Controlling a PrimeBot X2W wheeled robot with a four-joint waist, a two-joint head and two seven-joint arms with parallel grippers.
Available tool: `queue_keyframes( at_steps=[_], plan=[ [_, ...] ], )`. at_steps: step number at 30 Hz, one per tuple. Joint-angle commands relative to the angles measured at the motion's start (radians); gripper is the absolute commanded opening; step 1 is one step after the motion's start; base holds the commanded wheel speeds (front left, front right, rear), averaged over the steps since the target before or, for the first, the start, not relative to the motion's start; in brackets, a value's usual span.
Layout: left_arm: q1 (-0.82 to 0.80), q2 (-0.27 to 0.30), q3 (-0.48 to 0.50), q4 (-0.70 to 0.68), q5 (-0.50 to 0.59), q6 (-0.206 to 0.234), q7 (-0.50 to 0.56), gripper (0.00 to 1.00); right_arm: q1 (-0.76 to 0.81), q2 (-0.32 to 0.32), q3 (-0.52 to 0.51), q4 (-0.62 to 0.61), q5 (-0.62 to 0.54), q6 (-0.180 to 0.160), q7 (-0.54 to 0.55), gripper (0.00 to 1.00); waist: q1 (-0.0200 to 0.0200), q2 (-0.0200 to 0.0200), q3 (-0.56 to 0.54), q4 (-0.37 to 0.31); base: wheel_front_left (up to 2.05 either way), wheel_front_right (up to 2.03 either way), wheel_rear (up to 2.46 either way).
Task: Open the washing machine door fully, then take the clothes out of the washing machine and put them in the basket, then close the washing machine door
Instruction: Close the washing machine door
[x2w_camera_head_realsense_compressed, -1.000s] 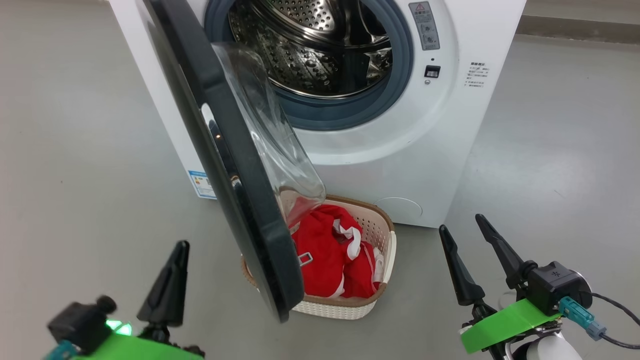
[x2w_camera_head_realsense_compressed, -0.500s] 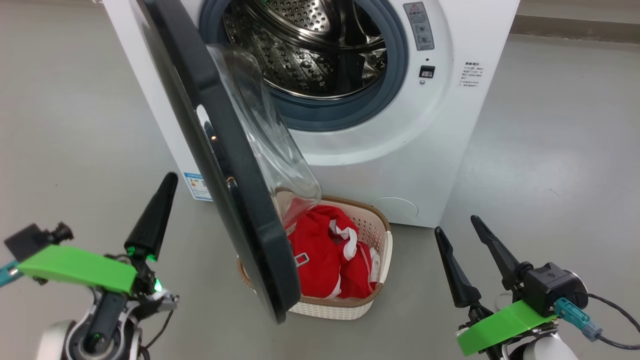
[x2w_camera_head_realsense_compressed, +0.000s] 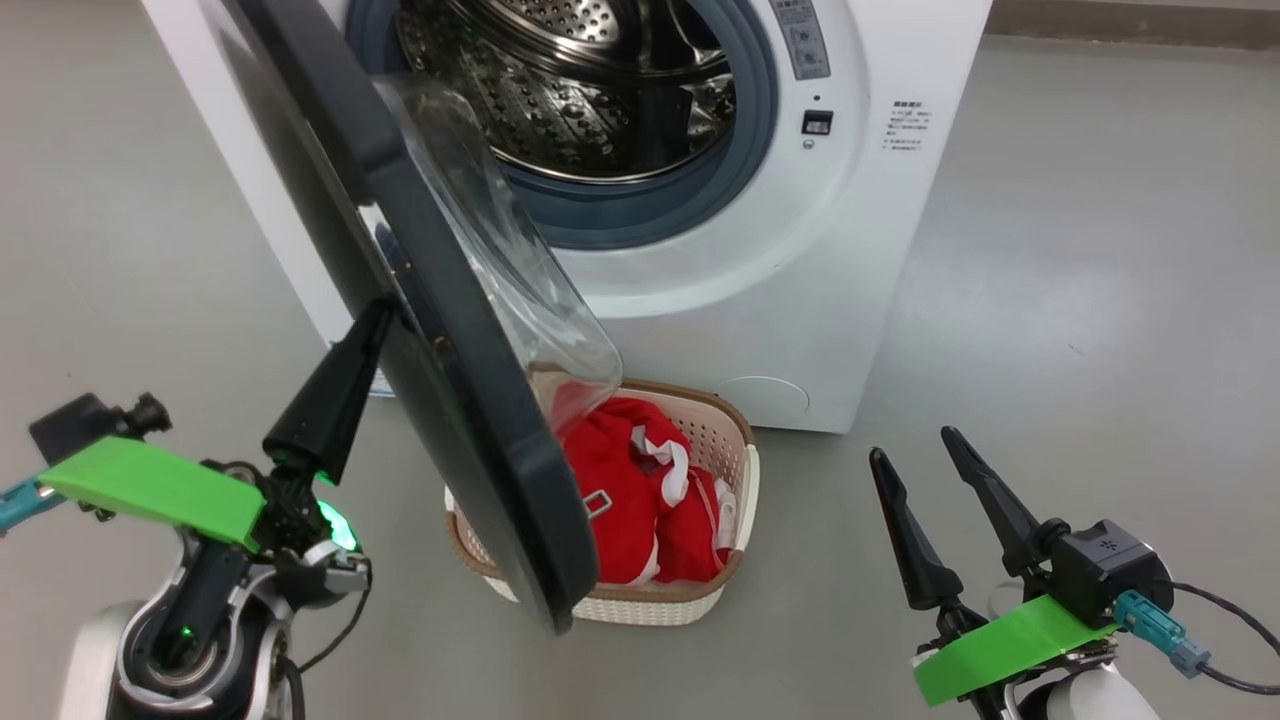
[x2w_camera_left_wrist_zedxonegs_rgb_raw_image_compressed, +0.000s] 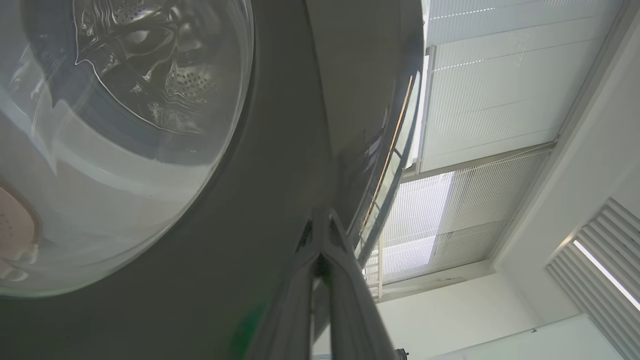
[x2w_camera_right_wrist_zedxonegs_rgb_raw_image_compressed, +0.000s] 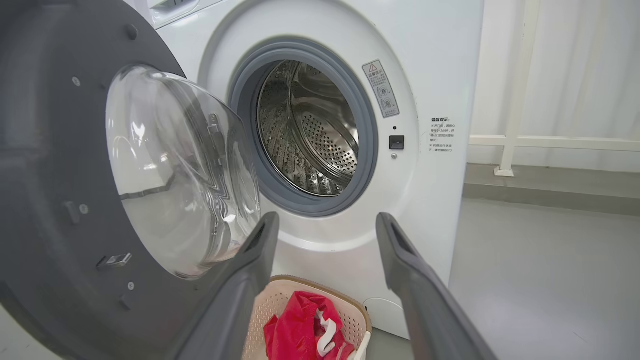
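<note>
The washing machine (x2w_camera_head_realsense_compressed: 800, 280) stands with its steel drum (x2w_camera_head_realsense_compressed: 560, 90) showing bare. The washing machine door (x2w_camera_head_realsense_compressed: 480, 440) hangs swung out towards me, edge-on, its glass bowl (x2w_camera_head_realsense_compressed: 500, 260) facing the drum. My left gripper (x2w_camera_head_realsense_compressed: 372, 318) is shut, its tip against the door's outer black face, as the left wrist view shows (x2w_camera_left_wrist_zedxonegs_rgb_raw_image_compressed: 322, 220). The red clothes (x2w_camera_head_realsense_compressed: 620, 490) lie in the cream basket (x2w_camera_head_realsense_compressed: 610, 605) on the floor below the door. My right gripper (x2w_camera_head_realsense_compressed: 914, 448) hangs open and holds nothing, right of the basket; in the right wrist view (x2w_camera_right_wrist_zedxonegs_rgb_raw_image_compressed: 325, 222) it points at the drum opening.
Grey floor (x2w_camera_head_realsense_compressed: 1080, 300) lies open to the right of the machine. A low skirting (x2w_camera_head_realsense_compressed: 1140, 25) runs along the back wall. A white railing post (x2w_camera_right_wrist_zedxonegs_rgb_raw_image_compressed: 510, 100) stands behind the machine's right side. The basket sits partly under the door's lower edge.
My left gripper has risen and moved in to the door's outer face, staying shut. The right gripper has kept its place. The head camera has shifted slightly.
</note>
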Motion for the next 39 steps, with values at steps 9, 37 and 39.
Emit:
queue_keyframes(
  at_steps=[9, 37, 39],
  plan=[
    [-0.078, 0.006, -0.019, -0.004, -0.018, -0.023, -0.025, 0.00, -0.058, 0.002, 0.020, -0.027, 0.009, 0.003, -0.006, 1.00, 0.0000, 0.0000, 0.039, -0.061, 0.00, 0.00, 0.00],
    [-0.212, 0.003, 0.007, 0.155, -0.042, -0.121, -0.131, 0.00, -0.095, 0.002, 0.011, -0.032, 0.044, 0.003, -0.006, 1.00, 0.0000, 0.0000, 0.104, -0.254, 0.00, 0.00, 0.00],
    [-0.230, 0.003, 0.014, 0.171, -0.053, -0.129, -0.134, 0.00, -0.098, 0.002, 0.010, -0.032, 0.038, 0.003, -0.006, 1.00, 0.0000, 0.0000, 0.112, -0.264, 0.00, 0.00, 0.00]
  ],
)
